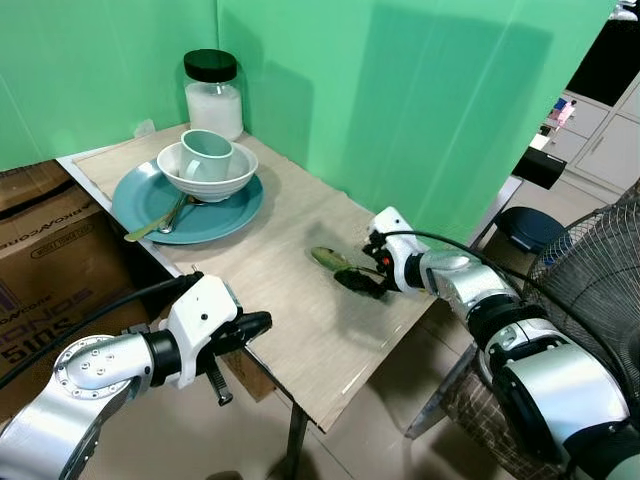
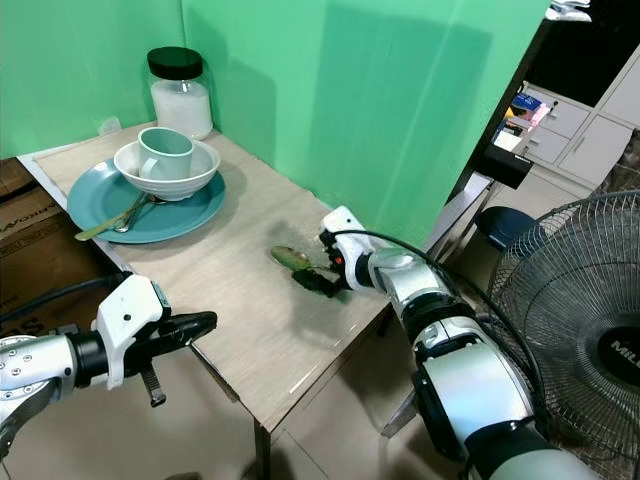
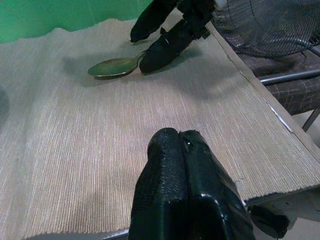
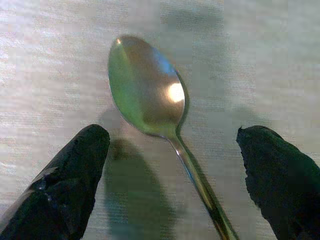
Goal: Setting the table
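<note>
Spoon (image 1: 328, 257) mid-table (image 1: 300, 320); cup (image 1: 207, 155) in bowl (image 1: 232, 181) on plate (image 1: 140, 195), far left.

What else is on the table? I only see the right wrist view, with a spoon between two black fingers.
Observer: A teal plate lies at the far left corner of the table, with a white bowl on it.
Operator: Is anything in the bowl?
Observer: Yes, a pale green mug stands in it.
Operator: Where is the other hand?
Observer: The left hand is at the table's near edge, shut and empty.
</note>
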